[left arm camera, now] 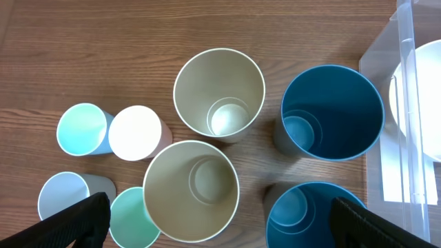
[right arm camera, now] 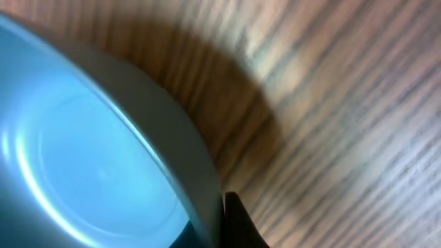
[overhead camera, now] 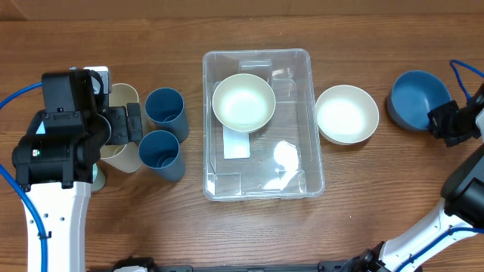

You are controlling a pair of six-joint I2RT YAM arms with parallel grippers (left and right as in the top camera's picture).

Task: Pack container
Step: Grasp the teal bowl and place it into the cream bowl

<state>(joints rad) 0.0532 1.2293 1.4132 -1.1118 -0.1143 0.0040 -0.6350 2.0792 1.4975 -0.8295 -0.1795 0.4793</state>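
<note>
Arms sit at opposite ends of the table [overhead camera: 363,204]: the left gripper [overhead camera: 133,123] hangs with jaws spread wide over two cream cups [left arm camera: 219,93], and the right gripper [overhead camera: 442,122] is at the right rim of the one blue bowl [overhead camera: 414,97], its jaws shut. The container [overhead camera: 265,180] stands mid-table with bare wood in front, one cream bowl [overhead camera: 243,102] inside it and a second cream bowl [overhead camera: 346,113] just beside its right wall. Two blue cups [overhead camera: 166,108] stand between the cream cups and the container, and four small cups [left arm camera: 83,129] cluster farther left.
</note>
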